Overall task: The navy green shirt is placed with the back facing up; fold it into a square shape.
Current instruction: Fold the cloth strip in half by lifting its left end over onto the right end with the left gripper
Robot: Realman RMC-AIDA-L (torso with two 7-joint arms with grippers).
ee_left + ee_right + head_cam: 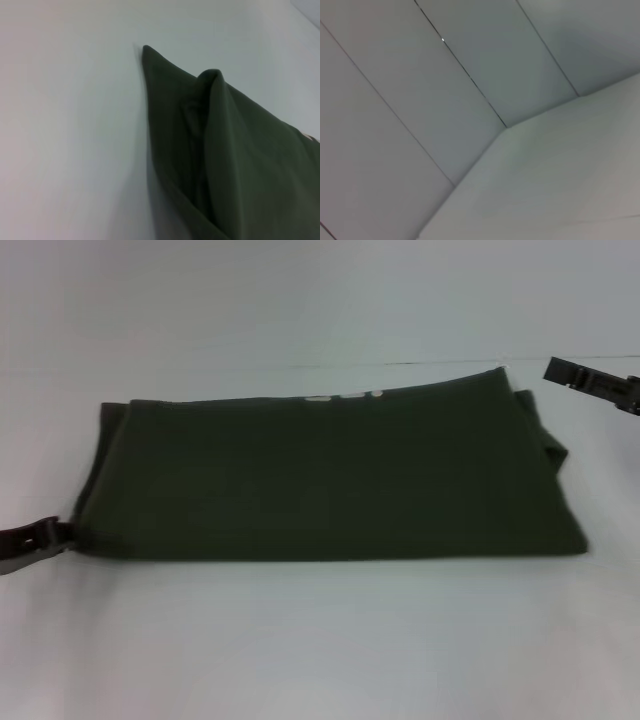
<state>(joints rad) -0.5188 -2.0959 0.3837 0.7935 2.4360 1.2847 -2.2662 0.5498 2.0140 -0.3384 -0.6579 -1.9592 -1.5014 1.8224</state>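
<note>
I see the navy green shirt [330,480] mid-counter [320,650], a wide band. My left pincer [35,543] touches its near-left corner, my right pincer [590,383] hangs far right; grips unclear. Next: drag the shirt left.

No legible text on anything

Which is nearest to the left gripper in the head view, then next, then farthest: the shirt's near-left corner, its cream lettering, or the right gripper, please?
From the left gripper:
1. Near-left corner of the navy green shirt, right beside it.
2. Cream lettering, at the far edge.
3. Right gripper, beyond the far-right corner.
</note>
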